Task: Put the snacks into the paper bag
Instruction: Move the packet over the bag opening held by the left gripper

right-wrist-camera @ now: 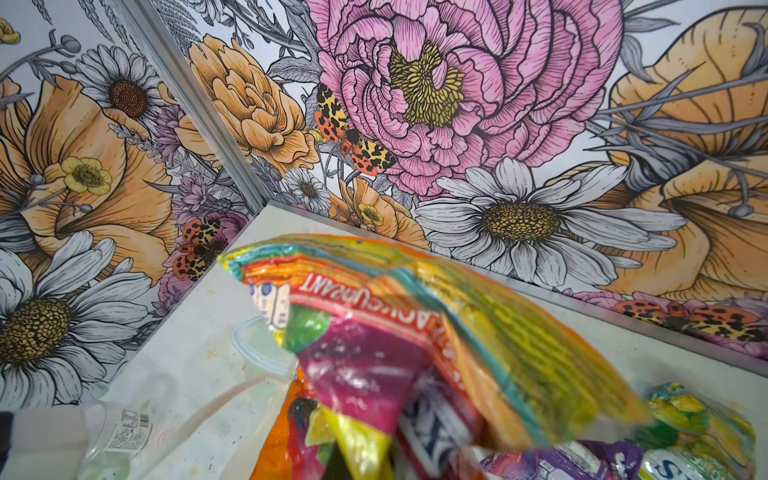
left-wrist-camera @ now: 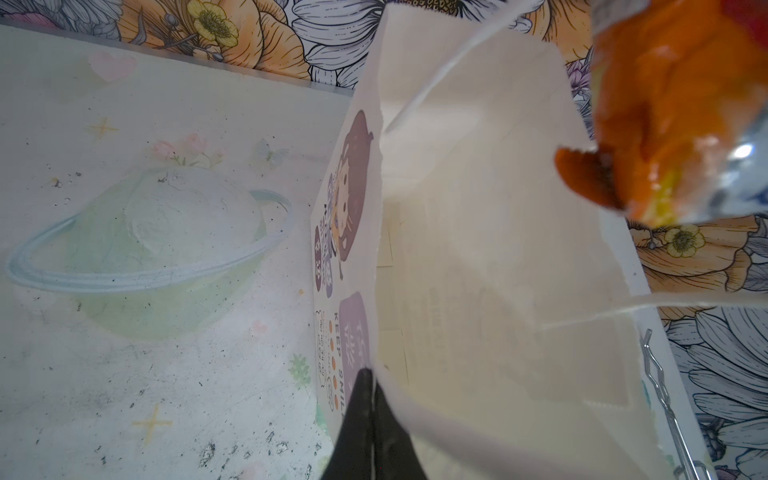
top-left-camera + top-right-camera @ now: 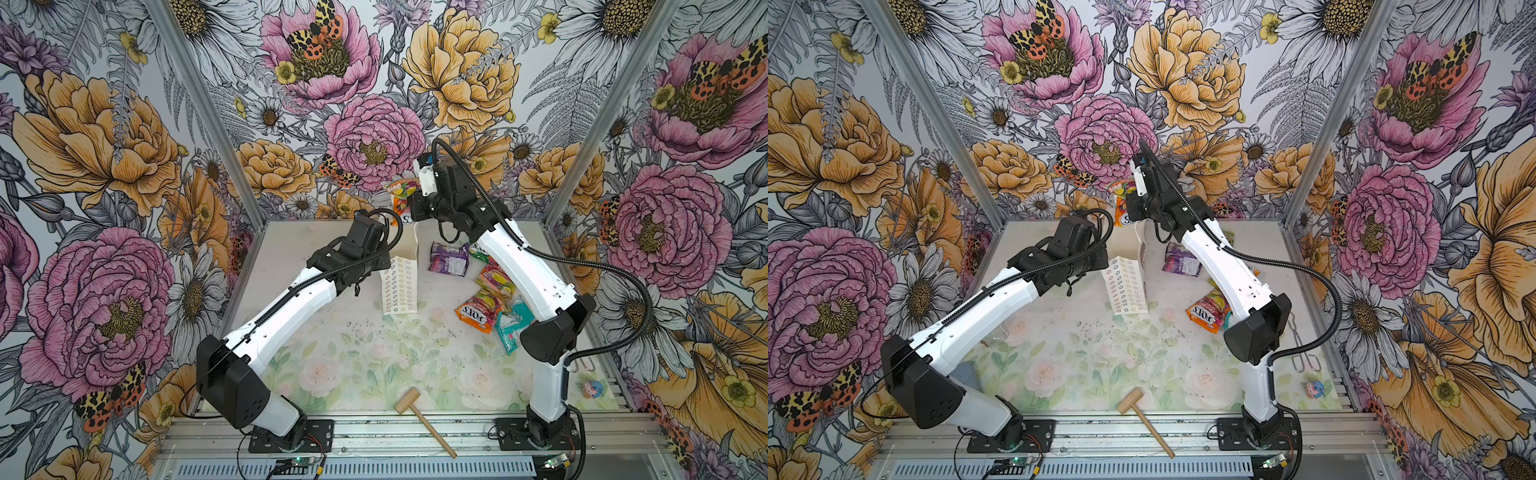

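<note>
The paper bag [image 3: 401, 286] stands at mid-table, its flower-grid front showing in both top views [image 3: 1127, 289]. My left gripper [image 2: 371, 376] is shut on the bag's rim, and the left wrist view looks into the open, cream-coloured inside [image 2: 478, 249]. My right gripper [image 3: 410, 205] is shut on an orange multicolour snack packet [image 3: 401, 191], which hangs over the far side of the bag's mouth [image 2: 673, 124]. The packet [image 1: 415, 324] hides the right fingers in the right wrist view. More snacks lie right of the bag: purple [image 3: 449, 258], pink-yellow [image 3: 494, 282], orange FOX'S [image 3: 478, 309] and teal [image 3: 513, 324].
A wooden mallet [image 3: 424, 419] lies near the front edge. Metal wire tongs [image 3: 1304, 353] and a small figurine [image 3: 592, 388] sit at the right side. The right arm's white forearm [image 3: 523, 270] crosses over the snack pile. Flowered walls close in the back and both sides.
</note>
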`<move>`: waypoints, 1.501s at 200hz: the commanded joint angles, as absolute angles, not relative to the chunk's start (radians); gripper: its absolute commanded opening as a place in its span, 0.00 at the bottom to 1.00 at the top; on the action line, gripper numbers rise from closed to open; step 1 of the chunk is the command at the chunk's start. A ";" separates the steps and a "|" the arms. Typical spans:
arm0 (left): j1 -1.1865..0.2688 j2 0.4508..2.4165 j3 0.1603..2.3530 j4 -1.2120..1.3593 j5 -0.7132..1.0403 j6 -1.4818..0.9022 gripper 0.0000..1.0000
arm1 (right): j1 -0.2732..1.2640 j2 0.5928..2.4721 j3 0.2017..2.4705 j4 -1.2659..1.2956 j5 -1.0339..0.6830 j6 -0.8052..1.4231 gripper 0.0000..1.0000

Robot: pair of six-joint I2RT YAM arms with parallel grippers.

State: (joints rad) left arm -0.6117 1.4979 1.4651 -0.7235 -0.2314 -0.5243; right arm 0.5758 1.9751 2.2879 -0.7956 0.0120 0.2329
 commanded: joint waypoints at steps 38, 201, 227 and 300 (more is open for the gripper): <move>-0.618 1.485 1.466 -0.690 -0.242 -0.534 0.04 | 0.586 1.934 2.383 -0.758 0.126 0.123 0.00; -0.624 1.486 1.461 -0.690 -0.266 -0.558 0.02 | 0.678 1.959 2.365 -0.838 0.380 0.221 0.00; -0.628 1.486 1.460 -0.690 -0.271 -0.561 0.02 | 0.683 1.957 2.348 -0.842 0.388 0.227 0.00; -0.634 1.495 1.463 -0.690 -0.282 -0.566 0.02 | 0.702 1.949 2.269 -0.852 0.380 0.229 0.00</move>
State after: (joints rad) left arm -0.6262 1.4979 1.4651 -0.7132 -0.2539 -0.5510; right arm 0.6891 1.9717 2.2883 -0.8700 0.3706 0.2169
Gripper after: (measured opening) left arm 0.050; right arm 0.104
